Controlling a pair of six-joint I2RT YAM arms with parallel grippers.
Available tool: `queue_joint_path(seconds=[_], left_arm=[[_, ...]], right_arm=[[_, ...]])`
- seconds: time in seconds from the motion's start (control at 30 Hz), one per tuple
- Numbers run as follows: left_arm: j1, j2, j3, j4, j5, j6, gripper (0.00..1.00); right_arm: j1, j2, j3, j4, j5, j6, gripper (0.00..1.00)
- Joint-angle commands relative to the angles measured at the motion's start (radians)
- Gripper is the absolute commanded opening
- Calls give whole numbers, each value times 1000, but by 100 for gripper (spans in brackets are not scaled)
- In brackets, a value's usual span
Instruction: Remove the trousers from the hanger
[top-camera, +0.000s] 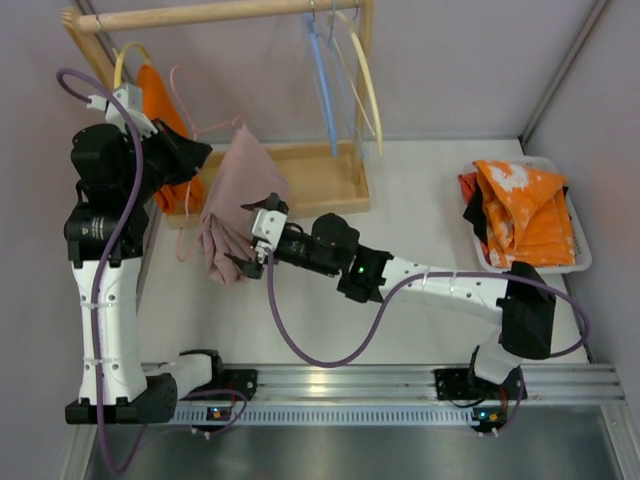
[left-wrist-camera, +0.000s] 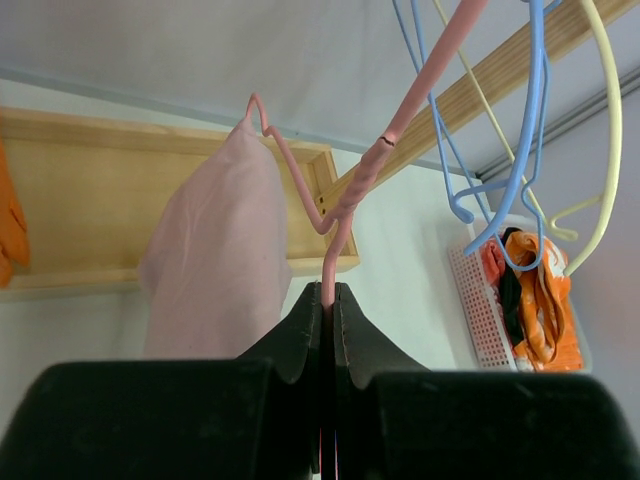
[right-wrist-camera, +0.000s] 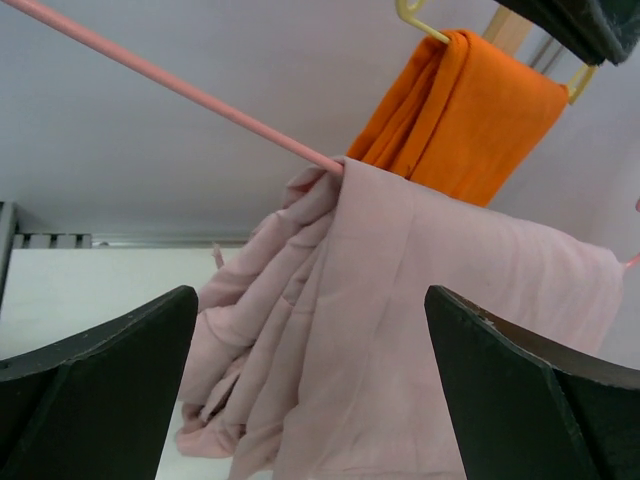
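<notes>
The pink trousers (top-camera: 235, 200) hang draped over the pink hanger (left-wrist-camera: 345, 195), which the left gripper (left-wrist-camera: 328, 305) clamps by its wire, apparently to steady it, while the right gripper (top-camera: 252, 236) faces the cloth with fingers apart, seemingly ready to pull it off

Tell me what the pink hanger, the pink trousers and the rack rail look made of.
The pink hanger: thin smooth rod, likely coated wire or plastic; it bends in tight kinks. The pink trousers: soft matte cloth, hanging in folds. The rack rail: pale, bare-looking wood, a round dowel.
</notes>
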Motion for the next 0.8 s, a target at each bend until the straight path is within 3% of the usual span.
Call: queue_joint_path(seconds=[0.0,0.17,0.53,0.63,0.77], left_arm=[[3,-18,59,104,26,-18,0],[3,-15,68,105,35,-23,0],[2,2,90,105,33,-37,0],[2,8,91,107,27,-38,0],[2,12,95,107,24,-35,0]], right_arm=[[-21,34,65,98,74,-22,97],[-36,78,81,112,149,-83,84],[-76,153,177,68,262,-114,80],[-87,132,162,60,208,-70,83],[-99,45,112,17,-24,3,97]])
